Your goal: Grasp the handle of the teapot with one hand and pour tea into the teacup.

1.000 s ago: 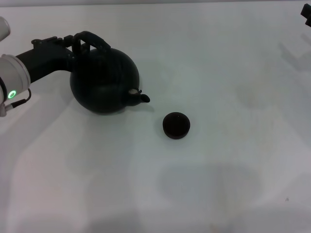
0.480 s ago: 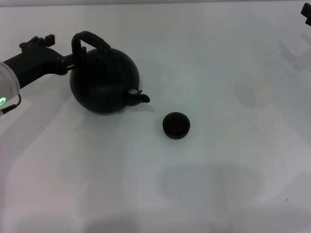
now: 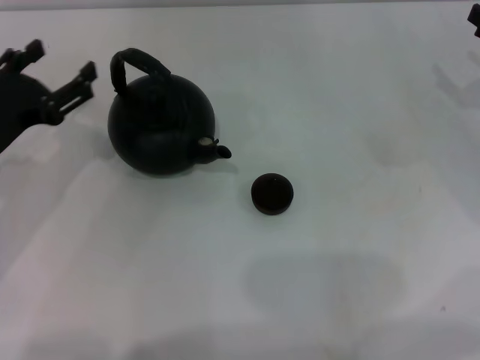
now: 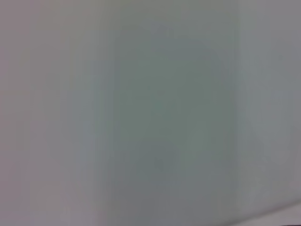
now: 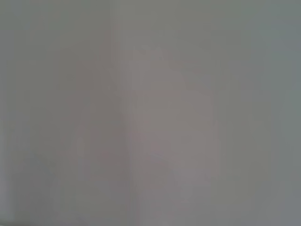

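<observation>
Teapot (image 3: 161,126) sits upright on tabletop (image 3: 337,285) toward far left corner, handle (image 3: 137,64) arched over top, spout facing teacup (image 3: 271,193), which stands nearby twd center, not touching. Left hand (image 3: 61,75) at left edge, released, fingers spread, clear of handle. Right hand (image 3: 475,20) barely visible at far right corner, state can't tell.

Matte black teapot (image 3: 160,124) and handle (image 3: 135,63), dark brown-black teacup (image 3: 271,193), plain white table (image 3: 360,225)
</observation>
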`<state>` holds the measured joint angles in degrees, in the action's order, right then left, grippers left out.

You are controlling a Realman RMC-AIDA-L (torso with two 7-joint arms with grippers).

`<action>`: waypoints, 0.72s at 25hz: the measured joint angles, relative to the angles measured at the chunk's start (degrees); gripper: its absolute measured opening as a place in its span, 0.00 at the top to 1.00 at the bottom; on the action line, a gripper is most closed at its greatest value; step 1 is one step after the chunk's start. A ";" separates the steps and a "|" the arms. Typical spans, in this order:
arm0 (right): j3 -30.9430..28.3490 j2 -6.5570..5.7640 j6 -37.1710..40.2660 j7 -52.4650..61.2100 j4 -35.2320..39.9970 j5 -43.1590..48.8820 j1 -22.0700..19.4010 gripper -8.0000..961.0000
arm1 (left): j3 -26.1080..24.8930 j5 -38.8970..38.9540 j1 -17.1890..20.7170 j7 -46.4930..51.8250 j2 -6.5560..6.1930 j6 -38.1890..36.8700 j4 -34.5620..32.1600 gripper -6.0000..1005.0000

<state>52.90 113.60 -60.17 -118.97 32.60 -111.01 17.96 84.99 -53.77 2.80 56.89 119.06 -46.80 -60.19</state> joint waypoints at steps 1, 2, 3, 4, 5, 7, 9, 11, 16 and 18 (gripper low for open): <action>0.00 -0.01 0.00 -0.10 0.00 0.00 -0.05 0.12 | -1.44 3.12 -0.09 -2.30 0.00 -3.41 3.24 0.11; 0.00 -0.01 -0.02 -0.28 0.00 0.01 -0.10 0.12 | -2.78 5.59 -0.42 -3.96 -0.04 -6.29 6.27 0.12; 0.00 0.01 -0.01 -0.47 0.00 0.00 -0.15 0.12 | -4.34 7.91 -0.74 -5.71 -0.11 -9.45 9.71 0.12; 0.00 0.06 -0.02 -0.82 0.00 0.00 -0.22 0.12 | -6.03 9.68 -1.32 -7.25 -0.15 -12.24 13.09 0.12; 0.00 0.12 -0.02 -1.19 0.00 0.00 -0.27 0.12 | -8.07 11.44 -1.99 -9.26 -0.16 -15.39 16.88 0.12; -0.02 0.43 -0.04 -2.53 0.00 0.00 -0.46 0.12 | -12.85 13.94 -3.65 -13.66 -0.14 -20.77 25.33 0.12; -0.06 0.60 -0.04 -3.55 0.00 0.00 -0.63 0.12 | -17.23 15.60 -5.36 -17.79 -0.17 -24.60 32.65 0.12; -0.11 0.76 -0.01 -4.93 -0.23 -0.05 -0.70 0.12 | -21.04 16.27 -6.30 -20.22 -0.30 -25.97 36.78 0.12; -3.63 1.06 0.01 -8.91 -1.98 -0.55 -1.08 0.12 | -28.75 16.44 -6.20 -23.27 -0.37 -26.31 40.46 0.12; -6.84 1.14 -0.19 -11.42 -3.53 -0.58 -1.16 0.12 | -31.82 16.46 -5.75 -24.61 -0.30 -26.50 41.41 0.12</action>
<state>46.07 114.74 -60.37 -130.40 29.08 -111.59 16.79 53.18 -37.31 -2.95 32.28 118.76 -73.30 -18.78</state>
